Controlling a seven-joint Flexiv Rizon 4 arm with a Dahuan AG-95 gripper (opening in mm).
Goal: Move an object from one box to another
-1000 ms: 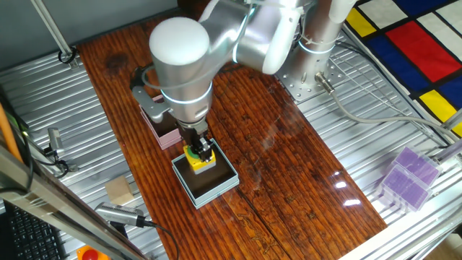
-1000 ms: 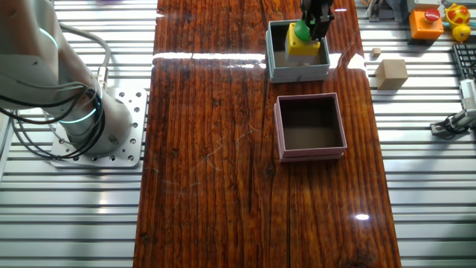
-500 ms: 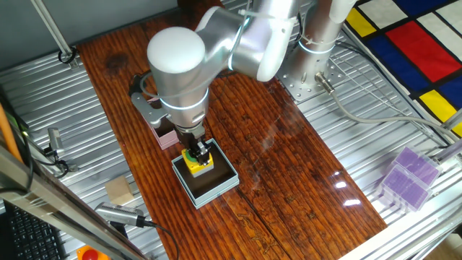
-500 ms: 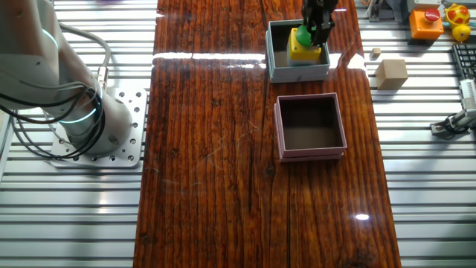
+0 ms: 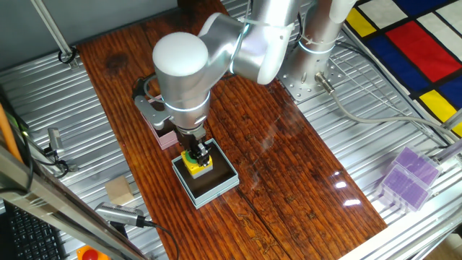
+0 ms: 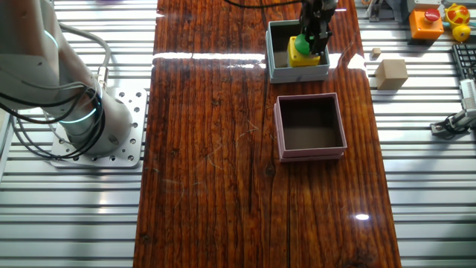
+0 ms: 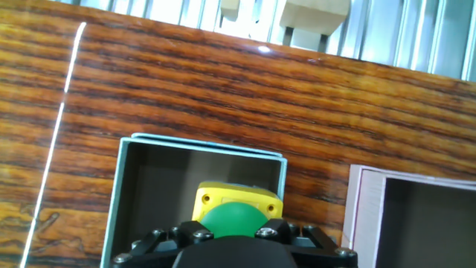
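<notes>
Since a second ago the gripper (image 6: pixel 311 46) has lowered the yellow-green toy (image 6: pixel 301 50) into the blue box (image 6: pixel 275 52), apparently still closed on it; the pink box (image 6: pixel 310 152) is empty, so release comes next.

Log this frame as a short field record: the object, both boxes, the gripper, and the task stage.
object: yellow block with green button, inside the blue box
blue box: holds the object
pink box: empty
gripper: over the blue box, around the button; contact unclear
task stage: object already in the blue box, release not confirmed
nearby: wooden cube off the table
</notes>
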